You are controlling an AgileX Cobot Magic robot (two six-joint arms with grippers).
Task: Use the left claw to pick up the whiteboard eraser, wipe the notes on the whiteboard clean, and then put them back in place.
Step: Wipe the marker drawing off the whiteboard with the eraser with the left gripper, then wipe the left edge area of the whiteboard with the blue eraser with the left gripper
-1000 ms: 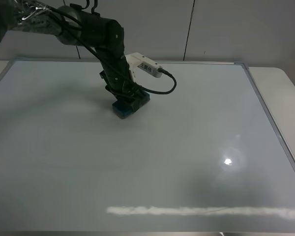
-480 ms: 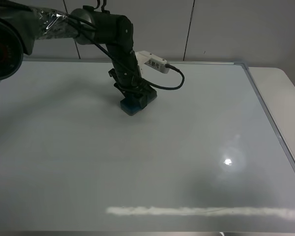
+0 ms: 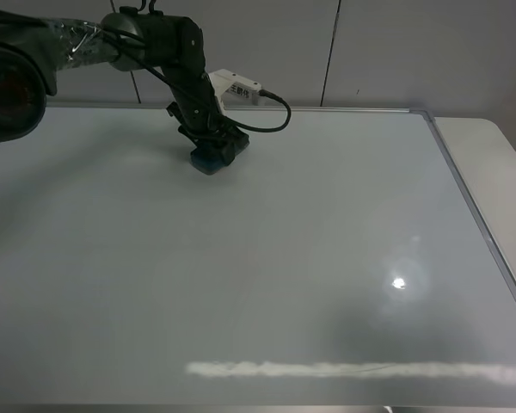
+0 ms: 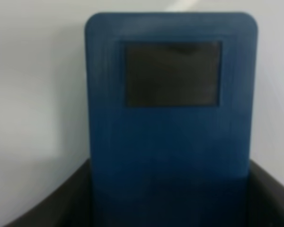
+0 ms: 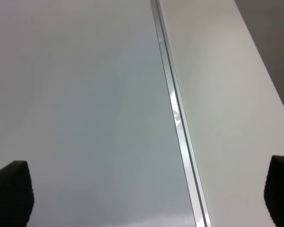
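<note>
Up high: you see the left claw (image 3: 213, 153) pinching the eraser (image 3: 208, 162) on the whiteboard (image 3: 284, 258), near its far edge, left of middle.
Left wrist: the eraser fills your view, between dark fingers (image 4: 47, 208).
Right wrist: the right claw (image 5: 144, 194) is spread above the frame (image 5: 173, 109).

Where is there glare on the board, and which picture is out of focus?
Exterior high view: the whiteboard reflects a bright spot at right and a long white streak along the near edge. Left wrist view: the whiteboard eraser is blurred. Right wrist view: a small glint on the frame.
</note>
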